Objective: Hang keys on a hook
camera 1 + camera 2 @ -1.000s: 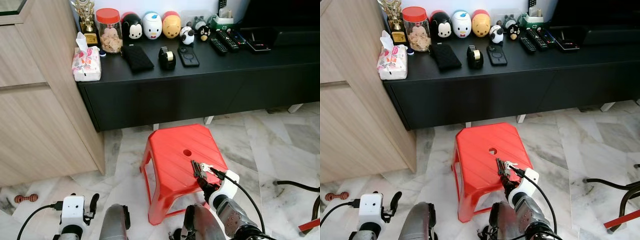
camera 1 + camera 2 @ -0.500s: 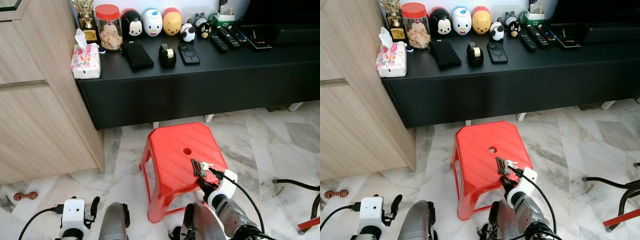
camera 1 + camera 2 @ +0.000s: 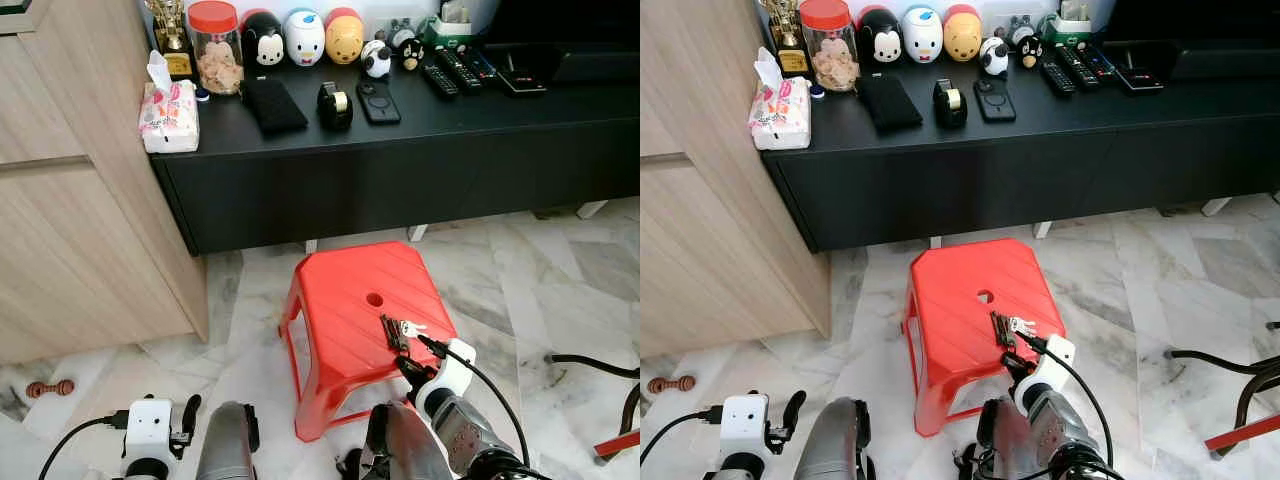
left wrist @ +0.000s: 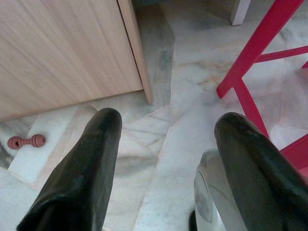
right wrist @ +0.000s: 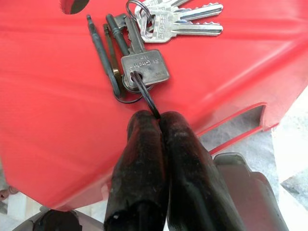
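A bunch of silver keys [image 5: 159, 29] on a dark ring lies on the top of a red plastic stool [image 3: 345, 300], near its right front corner. My right gripper [image 5: 156, 118] is shut on the dark key ring, its two black fingers pressed together at the stool's edge; from the head it appears as the right gripper [image 3: 400, 352] just below the keys [image 3: 398, 330]. My left gripper [image 4: 163, 134] hangs low over the marble floor beside the stool's legs, fingers [image 4: 96, 144] spread wide with nothing between them. No hook is seen.
A long black cabinet [image 3: 400, 150] stands behind the stool, carrying a tissue pack, a jar, toy figures, a phone and remotes. A wooden cupboard [image 3: 80, 230] rises at the left. A small red dumbbell toy [image 3: 48, 388] lies on the floor. Dark curved furniture legs stand on the floor at the right.
The camera has tilted or shifted slightly, so the scene sits a little higher in the picture. The right gripper stays shut on the key ring at the stool; the left arm has barely moved.
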Controlling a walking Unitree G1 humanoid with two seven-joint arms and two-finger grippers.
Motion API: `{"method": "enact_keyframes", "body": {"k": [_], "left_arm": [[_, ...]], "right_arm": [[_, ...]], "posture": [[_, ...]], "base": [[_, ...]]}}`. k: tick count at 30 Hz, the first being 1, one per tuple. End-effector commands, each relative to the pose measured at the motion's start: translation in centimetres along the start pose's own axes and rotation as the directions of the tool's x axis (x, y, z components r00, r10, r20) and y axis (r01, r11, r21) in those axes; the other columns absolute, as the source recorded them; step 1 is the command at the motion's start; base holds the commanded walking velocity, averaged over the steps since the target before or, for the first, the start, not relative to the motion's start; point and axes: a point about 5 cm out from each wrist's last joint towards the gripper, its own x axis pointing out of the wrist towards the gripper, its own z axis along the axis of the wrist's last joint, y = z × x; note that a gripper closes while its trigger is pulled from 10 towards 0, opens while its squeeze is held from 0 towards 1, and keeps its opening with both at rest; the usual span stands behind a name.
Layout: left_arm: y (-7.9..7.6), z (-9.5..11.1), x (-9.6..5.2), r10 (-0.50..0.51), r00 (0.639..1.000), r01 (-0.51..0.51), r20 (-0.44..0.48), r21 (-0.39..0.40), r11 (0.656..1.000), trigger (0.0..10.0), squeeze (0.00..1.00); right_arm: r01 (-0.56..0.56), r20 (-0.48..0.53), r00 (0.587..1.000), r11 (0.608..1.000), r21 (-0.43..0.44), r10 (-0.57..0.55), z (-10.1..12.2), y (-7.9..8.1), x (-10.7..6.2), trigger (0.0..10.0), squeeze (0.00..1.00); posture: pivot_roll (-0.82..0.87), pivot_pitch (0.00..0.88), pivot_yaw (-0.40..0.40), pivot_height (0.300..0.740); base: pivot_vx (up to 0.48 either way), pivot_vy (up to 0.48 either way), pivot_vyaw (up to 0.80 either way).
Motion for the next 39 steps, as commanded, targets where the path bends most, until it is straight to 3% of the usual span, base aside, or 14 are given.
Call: {"method": "enact_keyframes", "body": {"k": [1,9,11,13,17,24,25,27,28,29,32,39], "left_arm": [[-0.2,-0.7,-0.4,-0.01,0.999,0.011,-0.035,0.019,1.0,10.0,0.0],[-0.4,-0.7,-0.3,-0.017,0.999,0.018,-0.043,0.02,1.0,10.0,0.0],[-0.4,-0.7,-0.2,-0.018,0.999,0.019,-0.044,0.021,1.0,10.0,0.0],[-0.3,-0.7,-0.1,-0.019,0.999,0.02,-0.045,0.021,1.0,10.0,0.0],[-0.3,-0.7,0.1,-0.018,0.999,0.019,-0.047,0.022,1.0,10.0,0.0],[-0.4,-0.5,0.4,-0.022,0.999,0.024,-0.048,0.024,0.999,10.0,0.0],[-0.5,-0.5,0.5,-0.024,0.999,0.026,-0.049,0.024,0.999,10.0,0.0],[-0.5,-0.5,0.5,-0.025,0.998,0.027,-0.049,0.024,0.999,10.0,0.0],[-0.5,-0.5,0.5,-0.026,0.998,0.027,-0.049,0.024,0.999,10.0,0.0],[-0.4,-0.6,0.5,-0.025,0.998,0.027,-0.05,0.025,0.999,10.0,0.0],[-0.3,-0.7,0.4,-0.024,0.998,0.025,-0.052,0.027,0.999,10.0,0.0],[-0.1,-0.8,0.2,-0.017,0.998,0.019,-0.052,0.029,0.999,10.0,0.0]], "right_arm": [[-0.009,0.006,1.0,1.0,-0.014,0.009,-0.1,-0.2,-0.1,0.0,0.0],[-0.032,0.038,0.999,0.999,-0.023,0.033,-0.1,-0.5,-0.4,0.0,0.0],[-0.019,0.054,0.998,0.997,-0.074,0.023,0.0,-0.7,-0.5,0.0,0.0],[-0.003,0.104,0.994,0.983,-0.186,0.023,0.6,-0.7,-0.6,0.0,0.0],[0.003,0.19,0.981,0.975,-0.224,0.04,1.6,-0.4,-0.7,0.0,0.0],[-0.019,0.191,0.979,0.958,-0.284,0.076,1.0,0.0,-0.9,0.0,0.0],[-0.012,0.182,0.981,0.959,-0.282,0.066,0.7,-0.2,-0.9,8.6,0.0],[-0.008,0.178,0.982,0.961,-0.276,0.06,0.6,-0.3,-1.0,8.6,0.0],[-0.012,0.178,0.982,0.967,-0.255,0.059,0.5,-0.3,-1.0,10.0,0.0],[-0.025,0.189,0.98,0.982,-0.189,0.062,0.6,-0.2,-0.9,10.0,1.0],[-0.034,0.197,0.978,0.99,-0.139,0.061,0.9,-0.1,-0.8,10.0,1.0],[-0.033,0.216,0.975,0.993,-0.114,0.057,1.6,0.1,-0.6,10.0,1.0]], "posture": [[0.21,0.199,-0.103,0.594],[0.21,0.19,-0.1,0.594],[0.21,0.189,-0.1,0.594],[0.2,0.184,-0.098,0.594],[0.2,0.177,-0.096,0.594],[0.2,0.168,-0.093,0.594],[0.2,0.168,-0.092,0.594],[0.2,0.168,-0.092,0.594],[0.2,0.168,-0.092,0.594],[0.2,0.169,-0.092,0.594],[0.2,0.172,-0.092,0.594],[0.21,0.176,-0.093,0.594]], "base": [[0.0,0.0,0.0],[0.0,0.0,0.0],[0.0,0.0,0.0],[0.0,0.0,0.0],[0.0,0.0,0.0],[0.0,0.0,0.0],[0.0,0.0,0.0],[0.0,0.0,0.0],[0.0,0.0,0.0],[0.0,0.0,0.0],[0.0,0.0,0.0],[0.0,0.0,0.0]]}}
